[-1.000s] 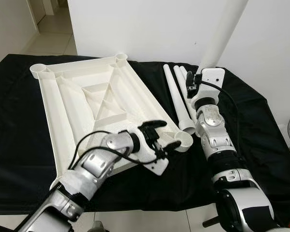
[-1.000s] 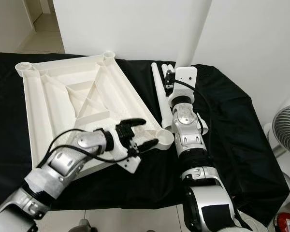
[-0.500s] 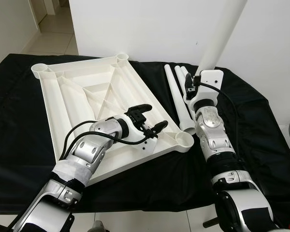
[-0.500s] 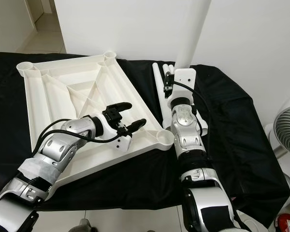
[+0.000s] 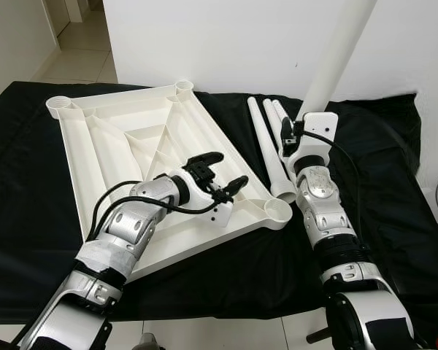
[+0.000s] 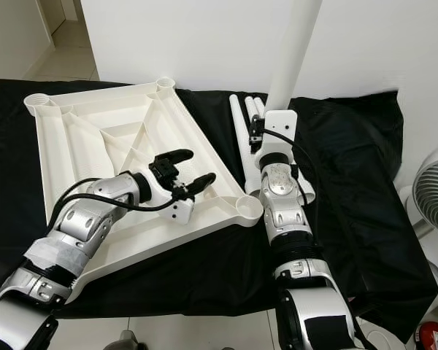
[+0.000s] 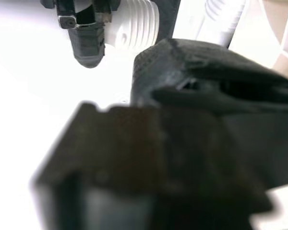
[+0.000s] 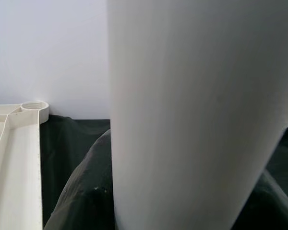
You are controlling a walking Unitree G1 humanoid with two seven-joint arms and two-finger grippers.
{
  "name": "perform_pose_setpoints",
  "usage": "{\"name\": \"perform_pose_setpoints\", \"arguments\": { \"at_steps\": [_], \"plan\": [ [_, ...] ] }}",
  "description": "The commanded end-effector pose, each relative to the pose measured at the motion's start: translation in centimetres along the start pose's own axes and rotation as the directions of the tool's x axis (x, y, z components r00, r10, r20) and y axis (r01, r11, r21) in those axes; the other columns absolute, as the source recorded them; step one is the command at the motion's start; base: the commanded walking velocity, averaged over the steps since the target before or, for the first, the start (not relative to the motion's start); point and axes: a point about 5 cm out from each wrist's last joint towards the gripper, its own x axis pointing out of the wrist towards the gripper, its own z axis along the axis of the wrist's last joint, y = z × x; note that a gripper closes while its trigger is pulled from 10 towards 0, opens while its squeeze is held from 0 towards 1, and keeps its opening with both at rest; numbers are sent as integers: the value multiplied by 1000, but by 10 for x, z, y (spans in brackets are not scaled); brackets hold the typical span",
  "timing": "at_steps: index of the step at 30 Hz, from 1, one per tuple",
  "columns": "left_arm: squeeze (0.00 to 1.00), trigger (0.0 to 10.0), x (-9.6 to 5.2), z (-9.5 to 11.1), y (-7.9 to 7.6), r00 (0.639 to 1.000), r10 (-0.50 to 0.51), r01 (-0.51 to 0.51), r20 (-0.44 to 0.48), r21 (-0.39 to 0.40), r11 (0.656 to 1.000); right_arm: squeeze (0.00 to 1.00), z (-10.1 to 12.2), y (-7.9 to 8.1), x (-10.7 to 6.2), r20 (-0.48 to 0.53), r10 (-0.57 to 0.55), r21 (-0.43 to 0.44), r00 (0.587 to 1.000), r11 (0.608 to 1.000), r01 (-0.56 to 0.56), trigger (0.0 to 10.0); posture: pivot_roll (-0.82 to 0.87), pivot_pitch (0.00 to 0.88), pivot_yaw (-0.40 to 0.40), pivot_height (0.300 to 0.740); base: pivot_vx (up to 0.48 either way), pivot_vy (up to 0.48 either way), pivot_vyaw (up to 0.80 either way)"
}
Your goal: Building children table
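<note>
Black cloth covers the work surface; the upturned tabletop (image 5: pixel 131 153) lies there. Left gripper (image 5: pixel 217 175) hovers spread above it. Right gripper (image 5: pixel 296 135) clamps a leg tube (image 5: pixel 336 58), light, rigid, probably slick.

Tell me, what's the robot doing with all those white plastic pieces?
It's building a little table. The white plastic tabletop lies upside down on a black cloth. The right end effector holds one long white tube leg up in the air. The left end effector hovers open over the tabletop's near edge, beside a round corner socket. More white legs lie on the cloth.
</note>
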Motion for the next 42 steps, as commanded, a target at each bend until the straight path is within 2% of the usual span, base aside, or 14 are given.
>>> {"name": "perform_pose_setpoints", "arguments": {
  "at_steps": [1,5,12,22,32,42],
  "plan": [
    [0,10000,-5,-4,0,1000,-1,1,-8,28,1000,0,0,-4,-1,4,4,-8,1000,1000,-4,10000,33,0,-38,740,0,0,0],
    [0,10000,-12,-6,2,1000,-11,11,-1,67,998,0,-1,-5,-3,4,10,-2,1000,1000,-10,10000,33,0,-37,740,0,0,0],
    [0,10000,-20,-9,7,999,34,-33,-2,73,997,0,-3,-4,-6,14,37,11,999,999,-37,10000,40,0,-35,740,0,0,0],
    [0,10000,-31,-17,19,985,171,-172,6,15,985,0,-9,1,-15,12,72,42,997,996,-72,10000,58,0,-50,740,0,0,0],
    [0,10000,-35,-16,24,977,214,-214,7,12,977,0,-9,-1,-13,13,75,56,997,996,-76,10000,106,0,-73,740,0,0,0],
    [0,10000,-40,-18,29,970,243,-243,3,19,970,0,-7,7,-9,22,108,69,994,992,-110,10000,126,0,-85,740,0,0,0]
  ]
}}
